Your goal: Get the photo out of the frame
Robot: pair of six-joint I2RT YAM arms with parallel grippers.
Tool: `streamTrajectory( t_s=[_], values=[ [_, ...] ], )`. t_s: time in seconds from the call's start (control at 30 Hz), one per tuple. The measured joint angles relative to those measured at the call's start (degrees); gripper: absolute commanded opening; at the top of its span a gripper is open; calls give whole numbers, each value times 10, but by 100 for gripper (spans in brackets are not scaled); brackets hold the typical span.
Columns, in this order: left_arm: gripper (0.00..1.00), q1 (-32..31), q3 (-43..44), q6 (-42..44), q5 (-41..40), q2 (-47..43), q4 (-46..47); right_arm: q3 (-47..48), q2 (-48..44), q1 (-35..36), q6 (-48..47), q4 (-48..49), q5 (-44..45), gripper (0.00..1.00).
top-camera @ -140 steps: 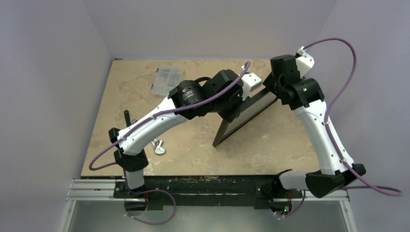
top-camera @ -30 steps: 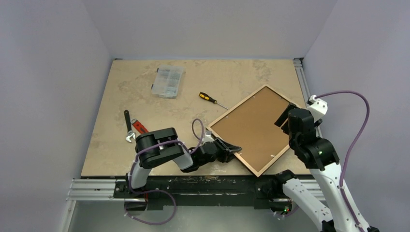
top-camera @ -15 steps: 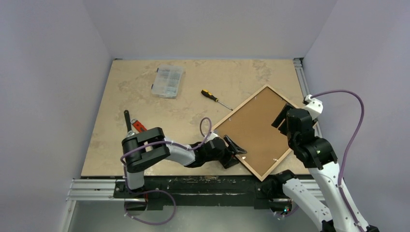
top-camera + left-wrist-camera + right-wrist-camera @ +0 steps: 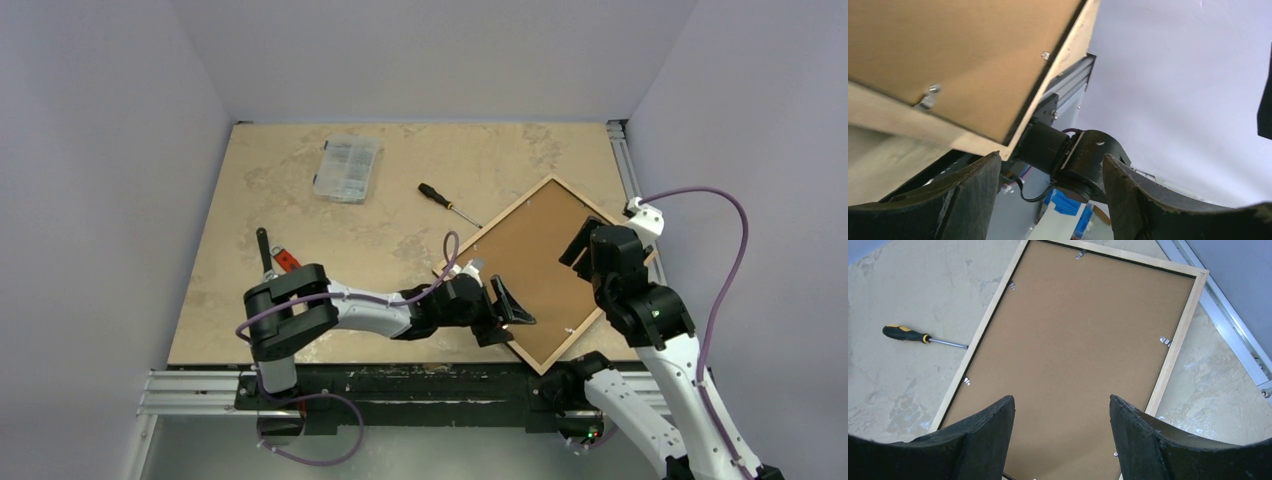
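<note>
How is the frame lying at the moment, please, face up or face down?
Face down: the frame lies flat on the table, brown backing panel upward, its metal clips showing.

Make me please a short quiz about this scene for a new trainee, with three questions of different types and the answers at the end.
1. True or false: the frame lies with its glass side up.
2. Which tool lies just beyond the frame's far-left edge? A) hammer B) screwdriver C) pliers
3. Fill in: the jaws of the left gripper and the right gripper both stand ____.

Key
1. False: its brown rear side faces up.
2. B
3. open
</note>
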Motion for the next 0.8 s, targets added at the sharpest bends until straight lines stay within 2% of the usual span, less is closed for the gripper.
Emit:
streamTrajectory(
  t_s=[0.17, 0.3, 0.47, 0.63, 0.7, 0.8],
  values=[
    [75, 1, 20, 28, 21, 16, 15, 0, -2, 0, 1, 0, -2, 69],
    [75, 15, 5, 97, 10, -29, -53, 0, 2, 0, -2, 0, -32, 71],
    [77, 98, -69, 197, -23, -204, -143, -11, 40, 0, -24, 10, -121, 73],
    [79, 170, -47, 331, -101, -347, -301, -48, 115, 13, -39, 55, -272, 73],
    [78, 193, -5, 377, -114, -359, -379, -71, 149, 68, -33, 75, -298, 70],
    [78, 246, 32, 419, -113, -350, -443, -73, 209, 218, -12, 103, -304, 59]
  ],
)
